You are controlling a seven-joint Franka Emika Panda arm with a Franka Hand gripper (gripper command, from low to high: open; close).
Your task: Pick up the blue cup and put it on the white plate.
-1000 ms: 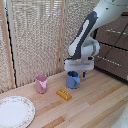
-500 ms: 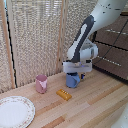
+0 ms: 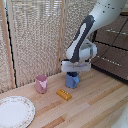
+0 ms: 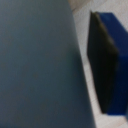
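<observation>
The blue cup [image 3: 72, 81] stands on the wooden table [image 3: 100, 107], right of the pink cup. My gripper [image 3: 74, 75] is lowered onto the blue cup's top, and the cup's front rim shows below it. Whether the fingers press the cup's walls is not visible. In the wrist view a blurred grey-blue surface fills most of the picture, with a dark slab edged in bright blue [image 4: 114, 60] beside it. The white plate [image 3: 14, 111] lies at the near edge on the exterior view's left, far from the gripper.
A pink cup [image 3: 41, 83] stands between the plate and the blue cup. A small yellow block [image 3: 63, 94] lies in front of both cups. A reed screen [image 3: 35, 40] backs the table, and dark drawers [image 3: 112, 45] stand on the exterior view's right.
The arm has shifted very slightly toward the exterior view's left while staying low over the blue cup. The cup still stands on the table.
</observation>
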